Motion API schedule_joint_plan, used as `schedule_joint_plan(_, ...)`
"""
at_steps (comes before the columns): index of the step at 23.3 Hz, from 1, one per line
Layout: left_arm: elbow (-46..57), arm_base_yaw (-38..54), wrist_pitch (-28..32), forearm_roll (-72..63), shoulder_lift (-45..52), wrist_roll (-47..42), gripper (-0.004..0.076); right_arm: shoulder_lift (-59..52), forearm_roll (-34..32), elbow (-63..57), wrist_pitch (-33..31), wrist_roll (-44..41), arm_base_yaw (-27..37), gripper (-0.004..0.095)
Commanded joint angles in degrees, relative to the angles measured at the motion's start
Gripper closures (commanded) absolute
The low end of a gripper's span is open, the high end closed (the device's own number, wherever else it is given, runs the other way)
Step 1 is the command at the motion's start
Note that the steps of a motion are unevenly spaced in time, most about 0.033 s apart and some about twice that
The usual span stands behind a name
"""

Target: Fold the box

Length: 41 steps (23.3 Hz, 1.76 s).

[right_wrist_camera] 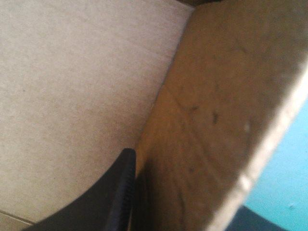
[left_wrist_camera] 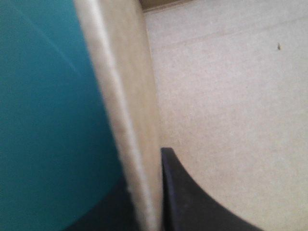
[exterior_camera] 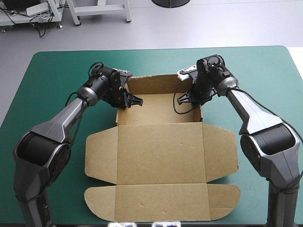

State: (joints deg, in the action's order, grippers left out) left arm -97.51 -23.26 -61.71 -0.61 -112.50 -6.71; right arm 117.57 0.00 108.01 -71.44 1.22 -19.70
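The brown box (exterior_camera: 161, 151) lies in the middle of the table. Its far part stands as an open tray with walls raised, and the lid with its flaps lies flat toward the near edge. My left gripper (exterior_camera: 129, 100) is shut on the tray's left wall (left_wrist_camera: 130, 120), with one black finger (left_wrist_camera: 192, 202) inside the tray and the other outside. My right gripper (exterior_camera: 185, 98) is shut on the right wall (right_wrist_camera: 216, 120). One of its fingers (right_wrist_camera: 110, 197) rests on the inner side of the wall, and the other is mostly hidden behind the board.
The teal-green cover (exterior_camera: 57, 71) lies bare around the box on both sides and beyond the tray's back wall (exterior_camera: 156, 84). The lid's front flap (exterior_camera: 161, 203) reaches close to the table's near edge. A side flap (exterior_camera: 100, 153) spreads under each arm.
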Motion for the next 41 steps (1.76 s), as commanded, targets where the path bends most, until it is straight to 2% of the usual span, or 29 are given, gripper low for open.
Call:
schedule_joint_plan(1,-1.75,-0.40,-1.85,1.93,2.89,1.83,0.0731,-1.92,-3.85,1.70,-0.54,-0.62,0.23,0.0924)
schedule_joint_plan(13,-1.75,-0.29,-1.51,4.50,2.86,1.37,0.0731,-0.64,-5.00,1.70,-0.54,-0.77,0.34,0.0913)
schedule_joint_plan(15,-1.75,-0.22,-1.96,4.50,2.86,1.37,0.0699,-0.64,-4.60,1.70,-0.54,-1.22,0.87,0.0791)
schedule_joint_plan(16,-1.75,-0.22,-3.00,4.50,2.86,1.85,0.0618,-0.77,-3.22,1.70,-0.54,-2.07,0.98,0.0620)
schedule_joint_plan(17,-1.75,-0.22,-3.54,4.50,2.86,1.85,0.0575,-0.77,-2.31,1.70,-0.54,-2.07,0.98,0.0520)
schedule_joint_plan(20,-1.75,-0.22,-6.59,4.23,2.86,1.85,0.0283,-1.01,0.00,1.70,-0.54,-3.17,0.98,0.0138)
schedule_joint_plan(22,-1.75,-0.17,-8.03,4.65,3.13,1.29,0.0153,-2.92,0.00,1.70,-0.54,-2.90,0.98,0.0061)
schedule_joint_plan(24,-2.63,-0.17,-8.60,3.95,3.74,1.16,0.0148,-5.60,-2.17,1.70,-0.54,-2.90,0.98,0.0061)
schedule_joint_plan(27,-5.67,-0.17,-10.91,3.40,4.39,1.26,0.0148,-8.94,-1.77,1.70,-0.54,-2.35,0.98,0.0061)
schedule_joint_plan(33,-12.53,-0.17,-12.02,2.60,9.49,1.55,0.0149,-15.80,3.77,1.70,-0.54,0.97,0.98,0.0070)
schedule_joint_plan(38,-15.06,-0.17,-12.02,4.16,15.92,2.68,0.0155,-21.16,4.32,1.82,-0.54,3.69,0.98,0.0072)
schedule_joint_plan(41,-15.06,-0.17,-12.13,5.17,23.67,5.29,0.0179,-27.21,4.11,1.82,-0.54,6.90,0.98,0.0072)
